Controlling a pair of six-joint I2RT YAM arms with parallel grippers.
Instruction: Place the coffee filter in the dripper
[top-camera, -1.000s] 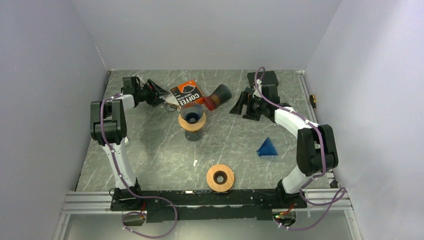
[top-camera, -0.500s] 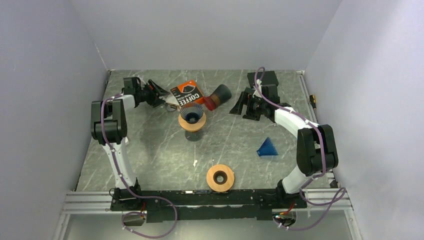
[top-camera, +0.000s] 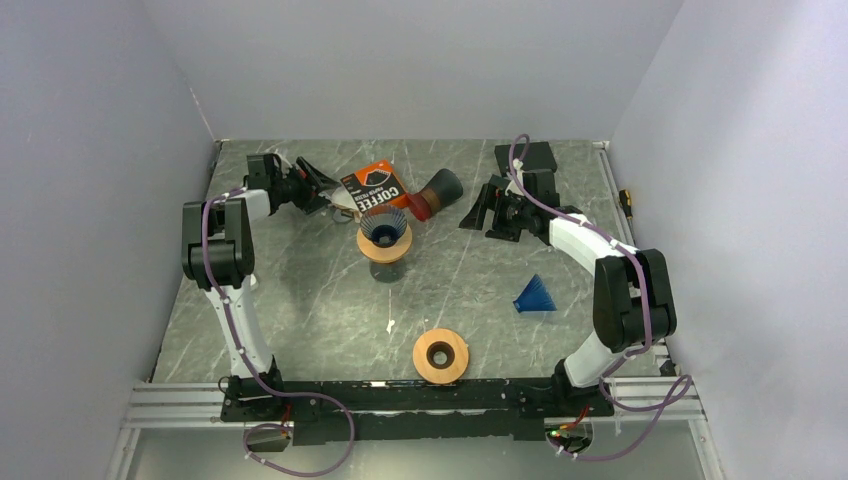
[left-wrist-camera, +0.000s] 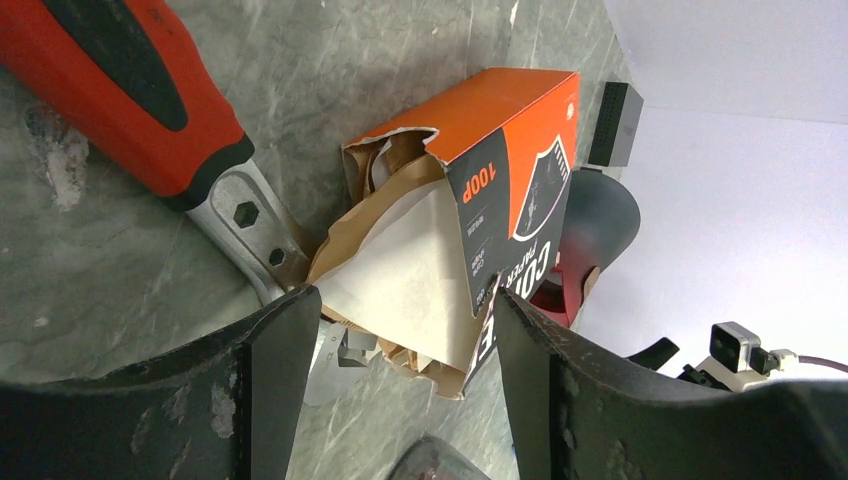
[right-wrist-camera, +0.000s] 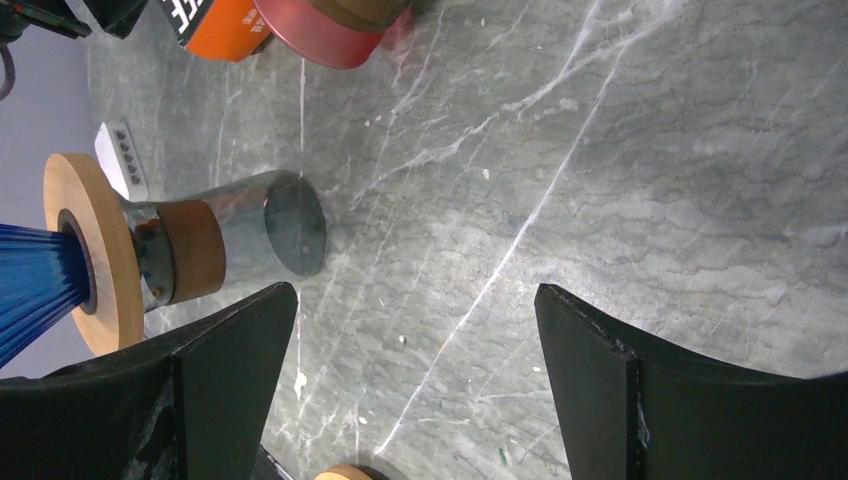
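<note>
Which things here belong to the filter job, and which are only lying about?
For the job: orange filter box, paper filters, blue dripper, left gripper.
Lying about: red-handled tool, loose blue cone, spare wooden ring, red container.

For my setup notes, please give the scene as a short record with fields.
left gripper: open, aimed at the torn coffee filter box
paper filters: poking out of the box, not gripped
dripper: blue, upright, no paper seen inside
right gripper: open, above the table, holding nothing
blue cone: lying on its side near the right arm
</note>
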